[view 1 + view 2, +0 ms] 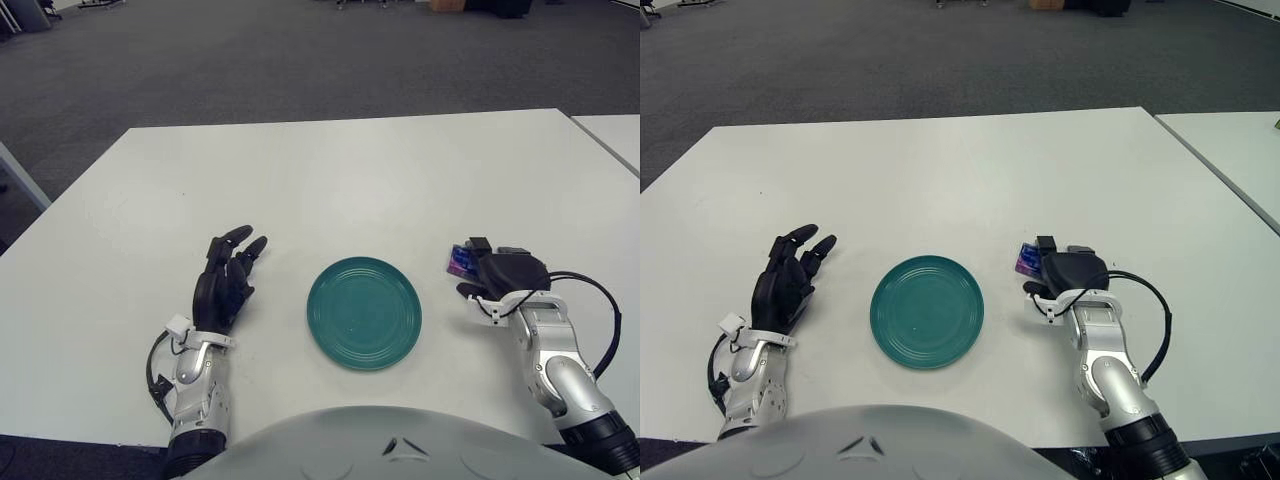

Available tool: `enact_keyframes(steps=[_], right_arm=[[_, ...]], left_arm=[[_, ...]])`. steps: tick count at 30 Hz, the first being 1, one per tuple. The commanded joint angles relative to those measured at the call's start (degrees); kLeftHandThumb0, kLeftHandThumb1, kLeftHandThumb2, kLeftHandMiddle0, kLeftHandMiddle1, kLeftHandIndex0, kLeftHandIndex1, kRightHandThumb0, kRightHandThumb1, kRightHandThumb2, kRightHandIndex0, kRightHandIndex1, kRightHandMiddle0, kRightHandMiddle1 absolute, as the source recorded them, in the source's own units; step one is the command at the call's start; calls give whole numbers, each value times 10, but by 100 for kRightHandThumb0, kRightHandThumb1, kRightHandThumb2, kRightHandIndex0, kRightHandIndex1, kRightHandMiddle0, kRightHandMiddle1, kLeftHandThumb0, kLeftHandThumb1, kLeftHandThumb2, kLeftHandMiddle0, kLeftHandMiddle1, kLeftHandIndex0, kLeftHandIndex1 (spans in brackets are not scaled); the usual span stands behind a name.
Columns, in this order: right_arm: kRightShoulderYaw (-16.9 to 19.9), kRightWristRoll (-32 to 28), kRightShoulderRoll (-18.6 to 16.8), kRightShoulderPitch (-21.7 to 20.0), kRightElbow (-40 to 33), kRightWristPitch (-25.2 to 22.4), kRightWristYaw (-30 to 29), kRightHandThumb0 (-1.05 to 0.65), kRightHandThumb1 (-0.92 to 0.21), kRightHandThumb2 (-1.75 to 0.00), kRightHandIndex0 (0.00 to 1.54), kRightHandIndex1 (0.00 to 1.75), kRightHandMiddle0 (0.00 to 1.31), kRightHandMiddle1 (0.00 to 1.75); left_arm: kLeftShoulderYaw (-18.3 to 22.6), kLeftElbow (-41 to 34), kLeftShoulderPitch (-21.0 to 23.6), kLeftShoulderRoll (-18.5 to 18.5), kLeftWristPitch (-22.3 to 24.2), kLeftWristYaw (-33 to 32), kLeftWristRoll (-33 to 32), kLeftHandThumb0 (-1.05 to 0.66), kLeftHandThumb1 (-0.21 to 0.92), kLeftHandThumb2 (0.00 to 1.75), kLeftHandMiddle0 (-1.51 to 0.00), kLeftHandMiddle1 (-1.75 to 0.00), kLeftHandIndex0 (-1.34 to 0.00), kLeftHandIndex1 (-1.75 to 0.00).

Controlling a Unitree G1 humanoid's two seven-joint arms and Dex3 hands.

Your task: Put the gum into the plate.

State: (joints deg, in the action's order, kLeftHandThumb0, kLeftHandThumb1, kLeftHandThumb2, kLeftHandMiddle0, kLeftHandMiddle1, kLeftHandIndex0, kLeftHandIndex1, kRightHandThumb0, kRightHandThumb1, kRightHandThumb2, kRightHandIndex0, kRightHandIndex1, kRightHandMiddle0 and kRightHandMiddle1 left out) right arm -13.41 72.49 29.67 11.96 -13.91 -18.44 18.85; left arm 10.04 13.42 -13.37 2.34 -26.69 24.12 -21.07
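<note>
A: In the left eye view, what is around the right hand (505,272)?

B: The gum (461,261), a small blue and purple pack, is just at its left side, touching the fingers. The fingers are still open beside the pack and do not clamp it yet. Further to the left of this hand, a little apart from the gum, lies the green plate (364,312), with nothing in it. Nothing stands between the gum and the plate, only bare white table (350,180).

A: And the left hand (226,280)?

B: It shows at the left of the plate, fingers apart and stretched forward, holding nothing.

A: Does the right eye view tell more?

B: It shows the same. The gum (1029,261) is at the fingertips of the right hand (1070,271), to the right of the plate (927,310). A black cable (1155,320) loops at the right of the wrist. The writing on the pack is too small to read.
</note>
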Motion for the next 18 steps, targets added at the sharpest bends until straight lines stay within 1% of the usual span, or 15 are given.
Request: enact_keyframes(steps=[1, 3, 5, 6, 7, 8, 11, 14, 16, 18], right_arm=[[2, -11, -8, 17, 5, -10, 4, -88, -92, -70, 53, 2, 0, 67], [4, -16, -12, 19, 7, -11, -7, -83, -92, -66, 59, 6, 1, 106], [6, -20, -13, 20, 9, -11, -17, -81, -92, -64, 61, 8, 1, 125], [7, -22, -13, 23, 9, -9, -23, -72, -91, -62, 63, 10, 5, 135], [8, -24, -13, 24, 8, -9, -27, -59, -89, -62, 63, 16, 12, 149], [8, -25, -13, 25, 8, -8, -30, -51, -87, -62, 59, 29, 17, 158], [10, -29, -11, 32, 5, -7, -38, -42, -81, -67, 48, 54, 24, 169], [10, -32, -10, 35, 4, -7, -42, -39, -78, -71, 44, 63, 28, 173], [11, -33, -9, 37, 2, -8, -41, -39, -78, -72, 43, 65, 28, 174], [11, -32, -9, 40, 0, -9, -41, -38, -77, -73, 41, 65, 29, 174]], left_arm=[[5, 22, -6, -3, 4, 1, -2, -82, 92, 81, -18, -73, 0, -113], [5, 23, -5, -2, 3, 2, -4, -81, 92, 82, -18, -70, 0, -111], [5, 24, -5, -2, 2, 3, -4, -81, 92, 82, -19, -69, 0, -110], [4, 24, -1, 2, -2, 1, -4, -81, 92, 82, -19, -69, 0, -108], [3, 25, 1, 6, -4, 0, -5, -81, 92, 82, -19, -68, 0, -105], [3, 25, 3, 8, -5, 0, -5, -81, 92, 82, -19, -68, 0, -102], [7, 28, 4, 15, -17, 7, -16, -82, 92, 83, -20, -67, 0, -96], [8, 29, 4, 16, -20, 11, -18, -84, 92, 84, -20, -66, 0, -91], [6, 30, 1, 16, -23, 16, -17, -84, 92, 85, -20, -66, 0, -89], [5, 30, -1, 15, -25, 22, -17, -86, 92, 88, -21, -58, 0, -83]])
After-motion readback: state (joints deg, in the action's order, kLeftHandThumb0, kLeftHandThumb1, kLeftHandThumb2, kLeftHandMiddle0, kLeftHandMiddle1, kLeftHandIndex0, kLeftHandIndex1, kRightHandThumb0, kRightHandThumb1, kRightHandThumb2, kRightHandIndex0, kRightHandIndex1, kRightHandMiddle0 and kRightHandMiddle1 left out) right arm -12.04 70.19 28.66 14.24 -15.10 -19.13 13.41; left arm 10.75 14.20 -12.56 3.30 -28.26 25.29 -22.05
